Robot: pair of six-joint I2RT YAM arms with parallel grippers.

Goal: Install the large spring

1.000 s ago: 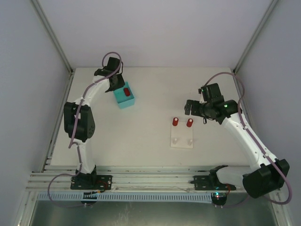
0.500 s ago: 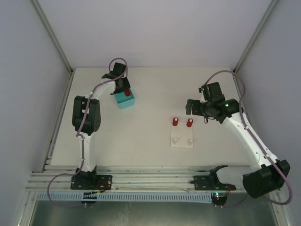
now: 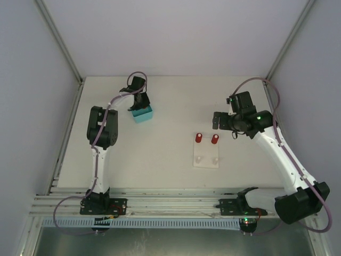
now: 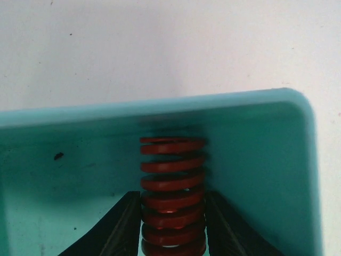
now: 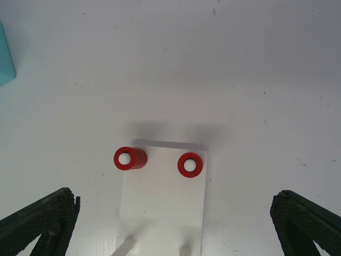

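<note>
Down in the teal bin [image 4: 256,176] goes the left gripper [image 4: 173,230], and the wrist view shows it clearly: the large spring [image 4: 172,197] stands between the two dark fingers [image 4: 127,226], coils red and stacked, its far end up against the bin's far wall. Both fingers sit part open around the coils, one each side, so that claw is not yet clamped on the large spring. The spring's base is hidden, so whether it is lifted off the bin floor, I cannot tell.

From the top view the bin sits at the far left of the table [image 3: 160,154], with the left arm reaching over it and covering the spring.

Over on the right, the right gripper [image 3: 217,120] hangs above the table, just beyond the far edge of the white base plate [image 3: 205,159]. Its jaws are spread wide, holding nothing; each finger peeks in at a bottom corner of its own wrist view. Below it, two small red springs [image 5: 129,158] [image 5: 189,165] sit on the plate's far pegs. The two near pegs [image 3: 197,159] stand bare.
</note>
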